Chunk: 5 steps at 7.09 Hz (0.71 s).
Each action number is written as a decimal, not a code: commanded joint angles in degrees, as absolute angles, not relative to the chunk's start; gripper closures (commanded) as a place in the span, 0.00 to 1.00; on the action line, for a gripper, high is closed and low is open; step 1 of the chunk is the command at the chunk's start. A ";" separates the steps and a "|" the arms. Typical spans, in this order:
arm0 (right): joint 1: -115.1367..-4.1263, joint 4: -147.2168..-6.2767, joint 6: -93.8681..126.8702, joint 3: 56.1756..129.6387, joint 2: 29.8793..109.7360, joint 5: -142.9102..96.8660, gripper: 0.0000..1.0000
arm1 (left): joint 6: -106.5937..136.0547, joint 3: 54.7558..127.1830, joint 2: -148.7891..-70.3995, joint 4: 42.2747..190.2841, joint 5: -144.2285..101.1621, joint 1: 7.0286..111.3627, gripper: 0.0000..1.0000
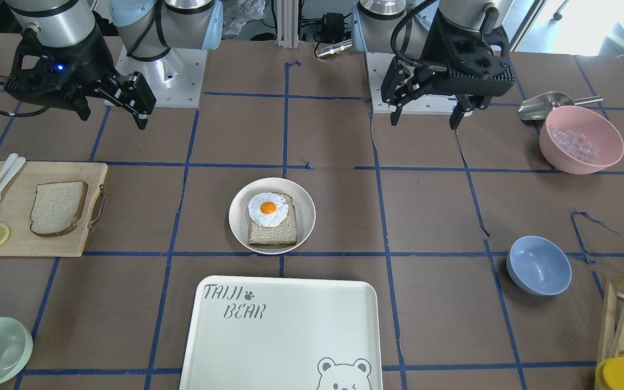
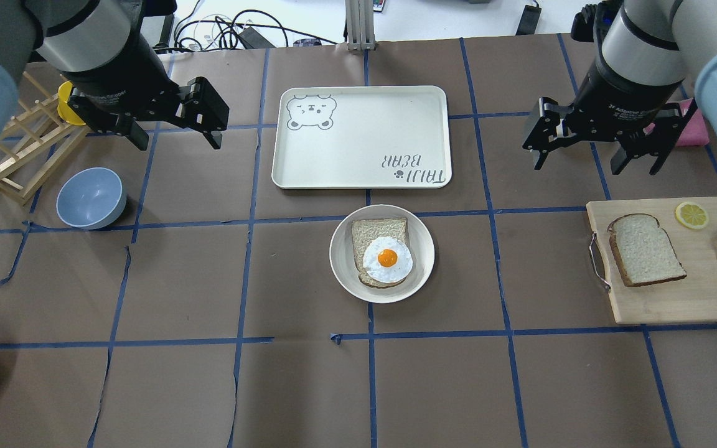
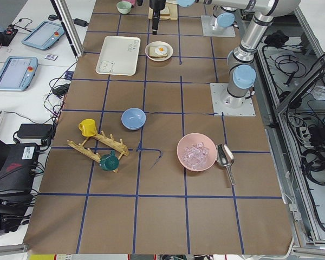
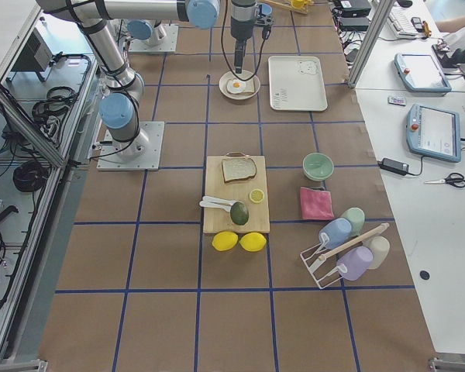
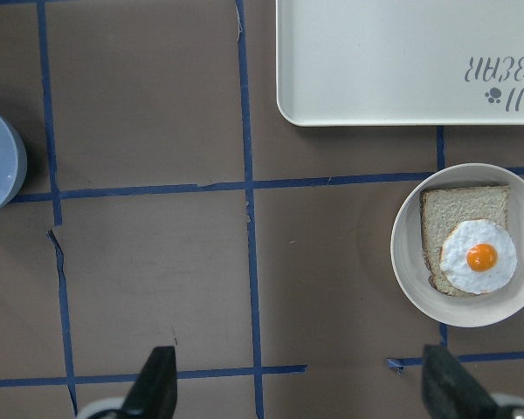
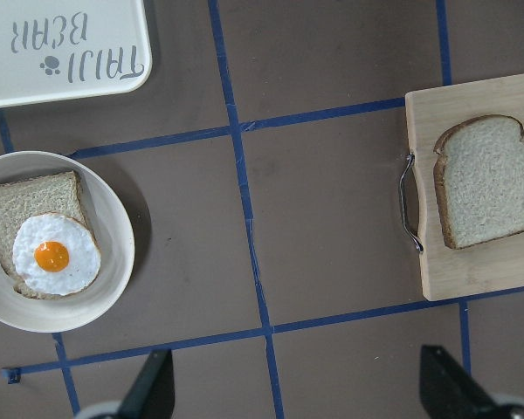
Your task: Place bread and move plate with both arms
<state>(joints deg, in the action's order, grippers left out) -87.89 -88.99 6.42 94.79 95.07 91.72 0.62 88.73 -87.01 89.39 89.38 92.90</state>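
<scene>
While both hands hang above the tabletop [image 2: 178, 280] with nothing in them, their fingers are spread wide, so 2 open, empty hands here. The left hand [image 2: 178, 140] is up over bare brown tabletop, with a blue bowl [image 2: 91, 198] sitting down near it on the outer side. The right hand [image 2: 582, 165] hovers high up beside the handle end of the wooden board [image 2: 663, 298], not touching anything.

The bread [image 2: 645, 249] lies flat on that board, at the end with the metal handle, plain face up. A lemon slice [image 2: 691, 214] sits on the board just beside it, and some white cutlery lies along the outer end.

The plate [image 2: 337, 255] is at the middle of the tabletop, roughly between the 2 hands and well apart from the bread. It already carries 1 bread slice [image 2: 383, 252], fried egg on top. The bear tray [image 2: 365, 137] lies just past the plate on the side away from the robot, with a small gap between them.
</scene>
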 commanded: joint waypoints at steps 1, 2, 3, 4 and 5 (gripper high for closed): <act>-87.89 -88.95 6.42 93.96 95.18 91.58 0.00 | 0.53 88.77 -87.01 89.38 89.38 92.90 0.00; -88.15 -88.51 6.42 93.26 95.19 90.19 0.00 | 0.53 88.77 -87.01 89.38 89.38 92.81 0.00; -88.24 -88.51 6.42 93.17 95.19 89.65 0.00 | 0.53 88.77 -87.01 89.38 89.38 92.81 0.00; -88.42 -88.51 6.68 93.16 95.19 89.65 0.00 | 0.53 88.68 -87.01 89.38 89.38 92.90 0.00; -89.55 -88.59 7.03 93.16 95.19 89.74 0.00 | 0.53 88.77 -87.01 89.38 89.38 92.90 0.00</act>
